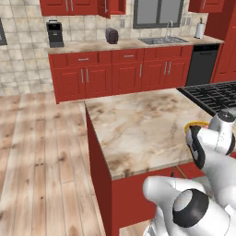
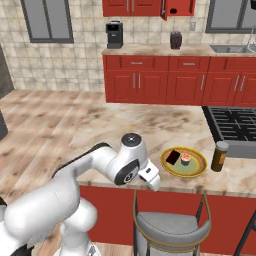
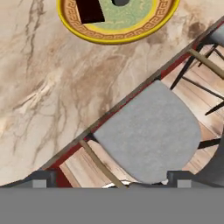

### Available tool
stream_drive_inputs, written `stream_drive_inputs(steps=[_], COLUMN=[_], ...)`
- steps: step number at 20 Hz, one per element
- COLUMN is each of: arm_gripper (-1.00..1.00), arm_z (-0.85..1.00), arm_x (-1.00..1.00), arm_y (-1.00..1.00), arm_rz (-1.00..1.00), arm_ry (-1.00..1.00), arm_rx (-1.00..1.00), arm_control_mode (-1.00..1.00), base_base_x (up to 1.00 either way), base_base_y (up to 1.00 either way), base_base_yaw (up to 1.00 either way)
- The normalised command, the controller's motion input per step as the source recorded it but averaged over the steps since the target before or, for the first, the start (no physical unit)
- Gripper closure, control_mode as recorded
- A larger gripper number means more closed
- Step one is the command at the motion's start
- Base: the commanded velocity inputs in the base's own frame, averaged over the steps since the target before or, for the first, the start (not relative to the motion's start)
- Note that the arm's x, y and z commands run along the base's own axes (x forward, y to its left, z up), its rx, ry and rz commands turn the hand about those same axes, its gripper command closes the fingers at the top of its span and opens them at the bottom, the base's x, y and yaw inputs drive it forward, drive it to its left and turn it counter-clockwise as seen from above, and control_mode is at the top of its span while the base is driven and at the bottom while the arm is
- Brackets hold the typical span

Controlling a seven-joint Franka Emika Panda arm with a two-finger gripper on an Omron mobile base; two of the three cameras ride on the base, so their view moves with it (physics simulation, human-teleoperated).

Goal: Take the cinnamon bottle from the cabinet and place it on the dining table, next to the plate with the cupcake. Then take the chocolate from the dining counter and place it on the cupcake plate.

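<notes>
On the island, right of centre in your right base view: the round yellow-rimmed plate with the greenish centre (image 2: 184, 163) sits near the front edge of the beige-brown veined marble dining table (image 2: 130, 127).
Chocolate: you see the flat, nearly black rectangular chocolate bar (image 2: 173, 157) lying on the left part of that plate; in the hand view it is at the top edge (image 3: 90, 11).
Cupcake: the tiny pink-frosted cupcake (image 2: 185, 159) stands on the plate just right of the bar.
Cinnamon: the small brown cylindrical cinnamon bottle with the grey cap (image 2: 219, 156) stands upright on the marble, just right of the plate and apart from it.
Gripper: your white two-finger gripper (image 2: 153, 180) hangs at the table's front edge, lower left of the plate; its dark finger tips (image 3: 43, 177) stand wide apart at the bottom corners of the hand view, with nothing between them.
Below the hand: a grey-cushioned stool with a wooden frame (image 3: 151, 133) fills the lower right of the hand view.
Cabinet: the red wall cabinet (image 2: 177, 7) stands open at the top of your right base view.
</notes>
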Motion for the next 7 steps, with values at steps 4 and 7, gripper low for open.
stream_drive_inputs(steps=[4, 7], arm_gripper=[-1.0, -1.0], arm_z=[0.18, 0.2], arm_x=[-0.69, -0.61], arm_y=[0.36, 0.35], arm_rz=[0.01, 0.08], arm_ry=[0.0, 0.0], arm_rx=[-0.02, 0.0], arm_control_mode=[-1.0, -1.0], base_base_x=[0.0, 0.0], base_base_y=[0.0, 0.0], base_base_yaw=[0.0, 0.0])
